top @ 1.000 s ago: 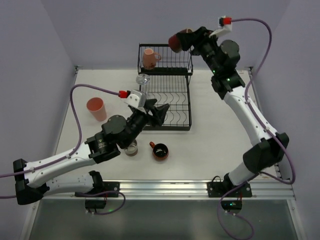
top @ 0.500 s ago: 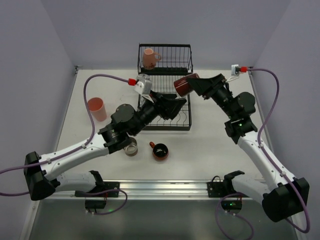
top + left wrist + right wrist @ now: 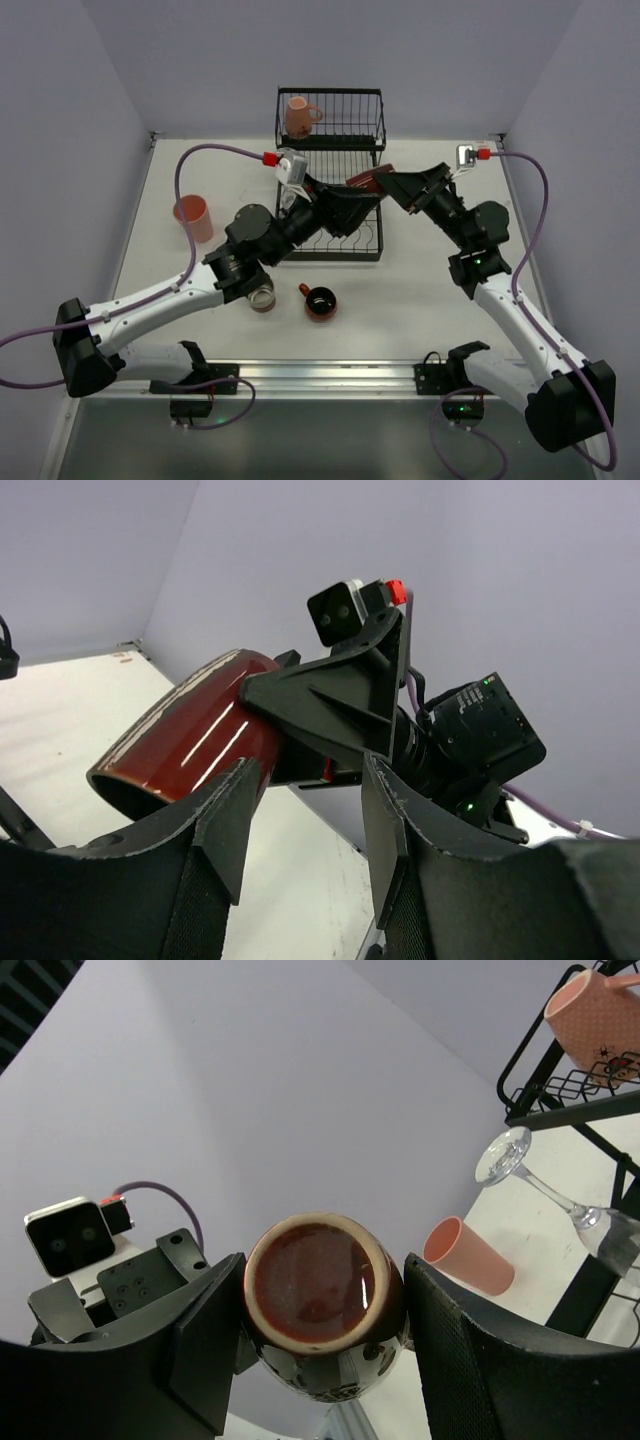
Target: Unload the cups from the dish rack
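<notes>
My right gripper (image 3: 388, 184) is shut on the dark brown mug (image 3: 364, 181) and holds it sideways in the air over the flat tier of the black wire dish rack (image 3: 372, 248). In the right wrist view the mug (image 3: 315, 1290) sits between the fingers, base toward the camera. My left gripper (image 3: 352, 211) is open and empty, just below and beside the mug; the mug (image 3: 190, 740) fills the upper left of its view, above the left finger (image 3: 232, 815). A pink mug (image 3: 298, 115) stands in the raised tier.
A salmon tumbler (image 3: 192, 218) stands at the left of the table. An orange-red handled cup (image 3: 320, 301) and a white-and-brown cup (image 3: 263, 298) sit in front of the rack. A clear stemmed glass (image 3: 503, 1155) lies tilted at the rack's left edge.
My right arm brought the dark brown mug down from above the raised tier to over the flat tier. My left arm reached forward and right until its open jaws came close under the mug.
</notes>
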